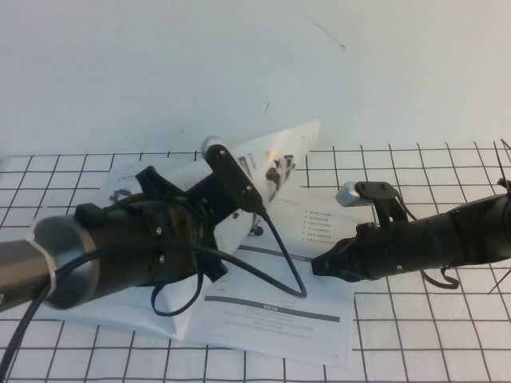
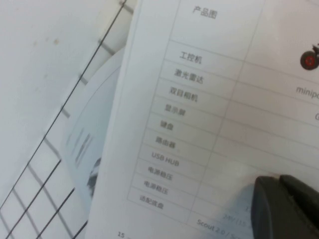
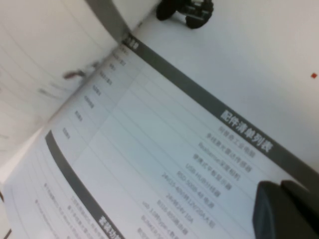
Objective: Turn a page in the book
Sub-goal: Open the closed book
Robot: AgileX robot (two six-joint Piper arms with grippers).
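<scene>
The book (image 1: 271,315) lies open on the gridded desk (image 1: 423,343) at lower centre of the high view. The page (image 1: 279,159) stands raised, tilting toward upper centre, its long edge running up-right. The left hand (image 1: 239,211) is at that leaf and nearer; its fingers are closed, pinching it. The right hand (image 1: 319,267), fingers together on nothing, rests on the right-hand sheet, near its right edge.

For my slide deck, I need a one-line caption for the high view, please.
Left tool lifts a thin white glossy page off the open stapled booklet; shut right tool rests on it.
</scene>
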